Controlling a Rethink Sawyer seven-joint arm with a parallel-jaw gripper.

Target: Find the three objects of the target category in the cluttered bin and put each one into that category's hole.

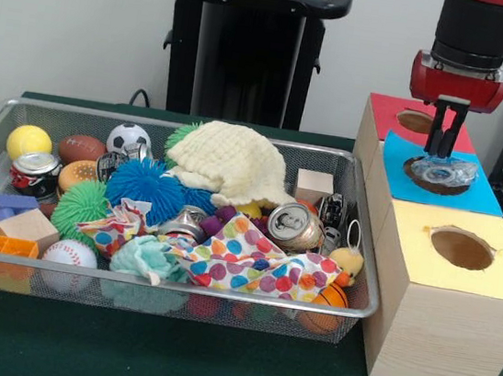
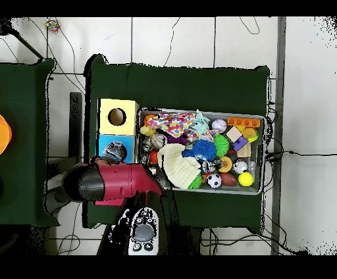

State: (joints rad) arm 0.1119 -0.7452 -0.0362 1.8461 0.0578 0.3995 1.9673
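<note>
A: What is the gripper [image 1: 443,150] doing?
B: Its fingers sit narrow, pinching a crushed, clear plastic piece [image 1: 446,170] right over the blue box's hole [image 1: 437,175].
A: How does it handle?
B: Likely light, crinkly, slippery; hold a fold.
A: Obstacles?
B: The red-topped box [image 1: 407,119] behind, the yellow-topped box [image 1: 448,297] in front; the wire-mesh bin [image 1: 347,307] lies well aside.

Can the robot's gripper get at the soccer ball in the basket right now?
Probably not right away. The gripper is over the blue-topped box's hole, apparently closed on a crushed, clear plastic piece. The soccer ball sits uncovered at the basket's back edge, so nothing blocks it from above.
</note>
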